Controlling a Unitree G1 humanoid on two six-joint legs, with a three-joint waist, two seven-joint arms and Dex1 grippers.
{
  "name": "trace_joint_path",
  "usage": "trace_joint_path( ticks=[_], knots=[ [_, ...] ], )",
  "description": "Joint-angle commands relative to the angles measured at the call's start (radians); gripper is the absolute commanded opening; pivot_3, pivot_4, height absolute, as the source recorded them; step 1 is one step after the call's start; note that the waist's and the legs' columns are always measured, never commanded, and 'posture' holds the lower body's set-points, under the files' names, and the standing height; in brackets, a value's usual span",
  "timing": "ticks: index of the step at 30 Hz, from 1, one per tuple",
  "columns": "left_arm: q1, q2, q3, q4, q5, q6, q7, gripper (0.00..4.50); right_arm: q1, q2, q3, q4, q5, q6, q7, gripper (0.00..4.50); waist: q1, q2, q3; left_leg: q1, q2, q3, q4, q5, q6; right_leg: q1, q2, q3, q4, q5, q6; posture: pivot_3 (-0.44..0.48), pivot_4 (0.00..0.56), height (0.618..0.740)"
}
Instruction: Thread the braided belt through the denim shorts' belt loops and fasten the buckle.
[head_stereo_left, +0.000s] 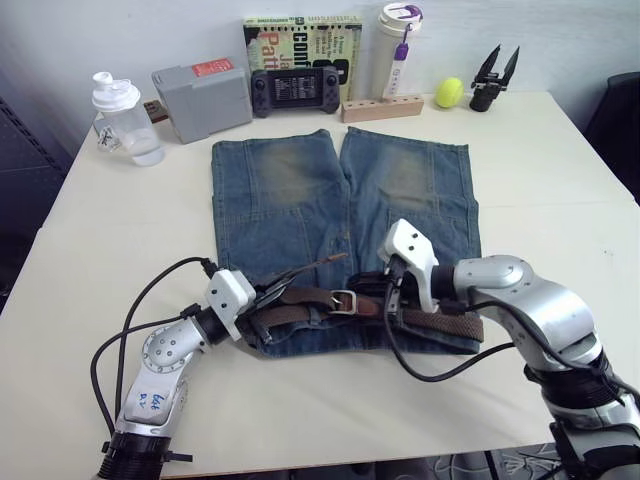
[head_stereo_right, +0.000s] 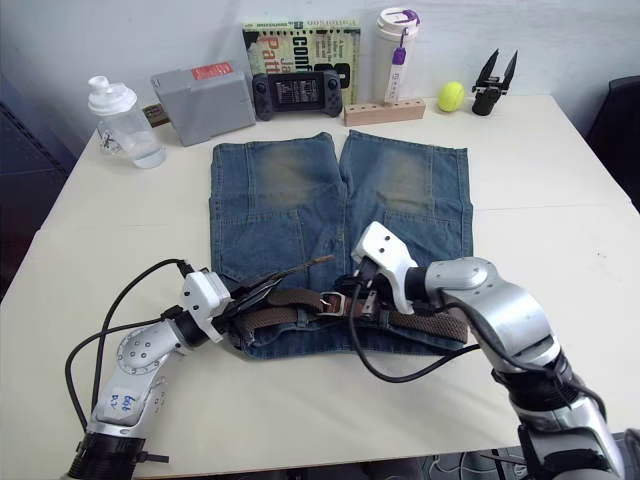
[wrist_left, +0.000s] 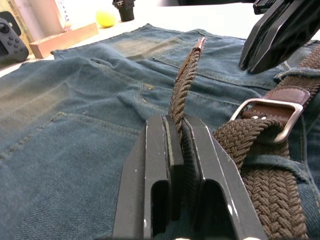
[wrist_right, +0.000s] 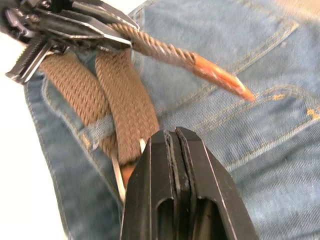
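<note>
- Left eye view: shorts (head_stereo_left: 340, 230) lie flat on the table (head_stereo_left: 560, 220), waistband toward the robot, legs toward the wall. Belt (head_stereo_left: 440, 322) runs along the waistband. Buckle (head_stereo_left: 343, 301) sits mid-waistband. The belt's free end (head_stereo_left: 305, 267) sticks up off the denim, left of the buckle. Left gripper (head_stereo_left: 268, 297) is at the waistband's left part, pinching that free end. Right gripper (head_stereo_left: 383, 292) is just right of the buckle, low over the belt.
- Beyond the shorts' leg hems, along the wall: clear bottle (head_stereo_left: 122, 118), grey box (head_stereo_left: 201, 100), game controller (head_stereo_left: 296, 90), book (head_stereo_left: 302, 45), wooden block (head_stereo_left: 382, 107), white tumbler (head_stereo_left: 396, 45), yellow ball (head_stereo_left: 449, 92), spare black gripper (head_stereo_left: 494, 76).
- Right eye view: same layout; buckle mid-waistband, a gripper on each side of it.
- Left wrist view: left fingers (wrist_left: 157, 165) pressed onto the braided strap, which rises over the denim. Buckle lies just beside them, belt through its frame.
- Right wrist view: right fingers (wrist_right: 197, 175) pressed together, nothing visibly between them, tips near the buckle. A denim loop (wrist_right: 101, 131) crosses one of the two belt runs beside them. Tan tip (wrist_right: 220, 77) hangs over the shorts.
</note>
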Motion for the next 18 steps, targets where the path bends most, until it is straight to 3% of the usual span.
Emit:
trace_joint_path(
  ticks=[1, 18],
  knots=[
    [0.002, 0.006, 0.001, -0.021, 0.005, -0.023, -0.003, 0.0, -0.035, -0.014, 0.046, 0.082, -0.023, -0.085, 0.086, 0.08, 0.0, 0.0, 0.0, 0.0, 0.0, 0.0, 0.0, 0.0, 0.0, 0.0, 0.0, 0.0, 0.0, 0.0, 0.0, 0.0, 0.15, 0.722],
    [0.027, 0.003, -0.002, -0.052, 0.016, -0.024, 0.025, 0.0, -0.083, 0.038, 0.152, 0.192, -0.094, -0.171, 0.179, 0.08, 0.0, 0.0, 0.0, 0.0, 0.0, 0.0, 0.0, 0.0, 0.0, 0.0, 0.0, 0.0, 0.0, 0.0, 0.0, 0.0, 0.15, 0.722]
  ],
)
